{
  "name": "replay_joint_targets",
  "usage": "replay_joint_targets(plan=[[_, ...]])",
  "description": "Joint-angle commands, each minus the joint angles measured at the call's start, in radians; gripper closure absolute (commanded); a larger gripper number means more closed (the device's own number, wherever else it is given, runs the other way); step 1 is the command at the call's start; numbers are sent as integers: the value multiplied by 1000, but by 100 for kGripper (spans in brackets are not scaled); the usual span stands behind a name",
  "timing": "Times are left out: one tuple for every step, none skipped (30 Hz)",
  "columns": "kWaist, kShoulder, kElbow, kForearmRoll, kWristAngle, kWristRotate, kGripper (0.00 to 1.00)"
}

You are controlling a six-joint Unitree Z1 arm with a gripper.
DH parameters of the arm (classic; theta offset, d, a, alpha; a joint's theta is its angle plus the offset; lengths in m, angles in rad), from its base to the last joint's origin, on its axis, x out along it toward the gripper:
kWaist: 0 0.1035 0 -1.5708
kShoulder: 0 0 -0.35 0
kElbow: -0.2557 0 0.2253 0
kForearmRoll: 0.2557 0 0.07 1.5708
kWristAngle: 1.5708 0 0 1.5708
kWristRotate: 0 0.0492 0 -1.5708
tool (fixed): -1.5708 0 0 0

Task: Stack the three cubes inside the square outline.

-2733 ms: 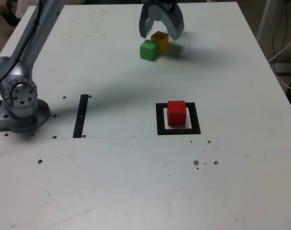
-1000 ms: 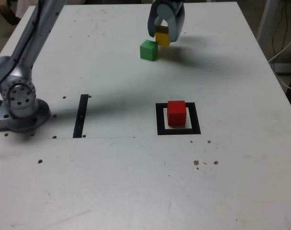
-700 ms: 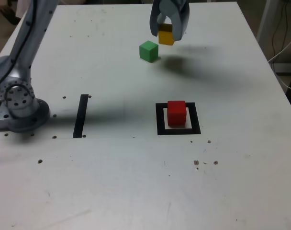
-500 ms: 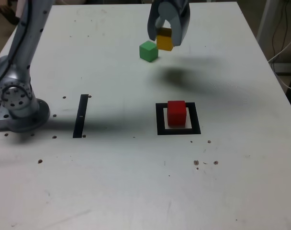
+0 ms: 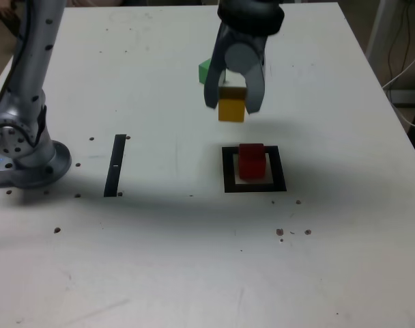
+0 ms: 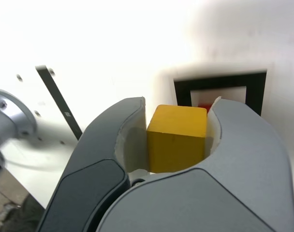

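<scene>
The grey tool [image 5: 233,102] grips a yellow cube [image 5: 231,109]. A red cube [image 5: 252,161] sits in the black square outline [image 5: 227,179] with its white centre. A green cube [image 5: 204,69] and a black tape strip [image 5: 115,165] mark the white bench [image 5: 194,260].

A white tabletop [image 5: 160,273] fills the exterior view, its surface marked with small dark specks and holes — a cluster lies toward the near right, others along the left edge. A straight black tape strip [image 5: 115,165] lies left of the middle, running from the far side toward the near one. Beyond the right edge, cables [image 5: 402,61] hang down beside a pale upright.
</scene>
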Motion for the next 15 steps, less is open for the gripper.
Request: replay_joint_targets(plan=[[-22,-8,7,-4,-8,-31,63],[-34,-7,11,-6,-11,-46,63],[-46,-7,13,-8,-14,-61,63],[-61,-6,15,-10,-17,-80,63],[-69,-5,16,-12,-19,-89,63],[-83,-2,15,-16,-23,-105,63],[-94,1,14,-18,-27,-117,63],[-103,4,13,-21,-29,-128,63],[-111,8,12,-25,-33,-137,63],[-117,12,10,-28,-36,-144,63],[-123,18,8,-32,-38,-150,63],[-126,23,7,-35,-40,-155,63],[-129,28,7,-39,-42,-158,63],[-131,33,6,-43,-43,-160,63],[-132,38,5,-46,-44,-162,63]])
